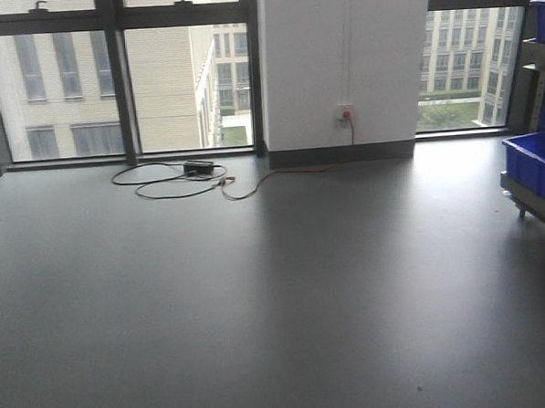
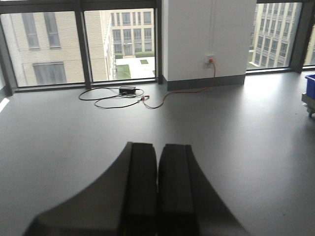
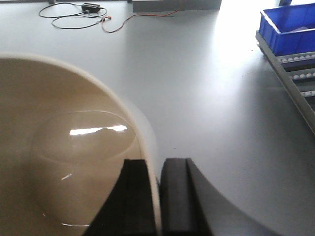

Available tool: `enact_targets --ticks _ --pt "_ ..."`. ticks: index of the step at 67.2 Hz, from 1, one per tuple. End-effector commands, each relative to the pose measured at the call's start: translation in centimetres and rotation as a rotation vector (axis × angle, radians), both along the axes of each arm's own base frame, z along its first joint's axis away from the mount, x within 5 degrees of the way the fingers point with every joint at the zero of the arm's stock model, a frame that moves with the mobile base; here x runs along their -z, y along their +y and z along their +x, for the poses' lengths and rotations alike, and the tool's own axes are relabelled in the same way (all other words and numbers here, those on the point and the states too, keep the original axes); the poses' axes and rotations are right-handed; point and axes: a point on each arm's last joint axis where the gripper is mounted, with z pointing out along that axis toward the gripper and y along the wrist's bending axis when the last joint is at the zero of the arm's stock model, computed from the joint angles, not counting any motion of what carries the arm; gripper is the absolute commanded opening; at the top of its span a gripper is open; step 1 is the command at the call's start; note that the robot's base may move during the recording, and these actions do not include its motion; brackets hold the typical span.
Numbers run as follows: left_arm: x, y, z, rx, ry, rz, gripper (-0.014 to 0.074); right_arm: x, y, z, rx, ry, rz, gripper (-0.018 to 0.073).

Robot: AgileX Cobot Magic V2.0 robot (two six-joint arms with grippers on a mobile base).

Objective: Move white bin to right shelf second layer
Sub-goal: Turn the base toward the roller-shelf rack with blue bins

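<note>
White bin [image 3: 64, 147] is being clamped at its rim, seemingly, by the right gripper [image 3: 156, 169]; the left gripper [image 2: 157, 157] is being held together; roller shelf [image 3: 300, 73] is being seen at two o'clock

Glossy plastic white bin [image 3: 74, 128], smooth floor [image 1: 260, 305]

In the right wrist view the bin [image 3: 59, 147] is seen at the left, its wall clamped between the fingers of the right gripper [image 3: 158, 164], one inside and one outside. A roller rack [image 3: 295, 73] runs along the right edge, with a crate [image 3: 290, 29] on its far end. In the front view a coiled cable [image 1: 162, 187] is laid on the floor [image 1: 260, 305] before the windows [image 1: 65, 87], left of the wall column [image 1: 338, 54] bearing a socket [image 1: 344, 112].
</note>
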Motion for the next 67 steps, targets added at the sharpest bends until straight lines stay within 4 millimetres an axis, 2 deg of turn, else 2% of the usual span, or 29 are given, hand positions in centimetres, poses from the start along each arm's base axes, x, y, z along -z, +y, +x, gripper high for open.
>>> enact_targets --ticks 1,67 --pt "0.37 -0.03 0.04 0.004 -0.064 -0.012 0.0085 -1.81 -0.05 0.22 0.008 -0.124 0.003 0.0057" --pt "0.37 -0.03 0.04 0.004 -0.064 -0.012 0.0085 -1.81 -0.05 0.22 0.008 -0.124 0.003 0.0057"
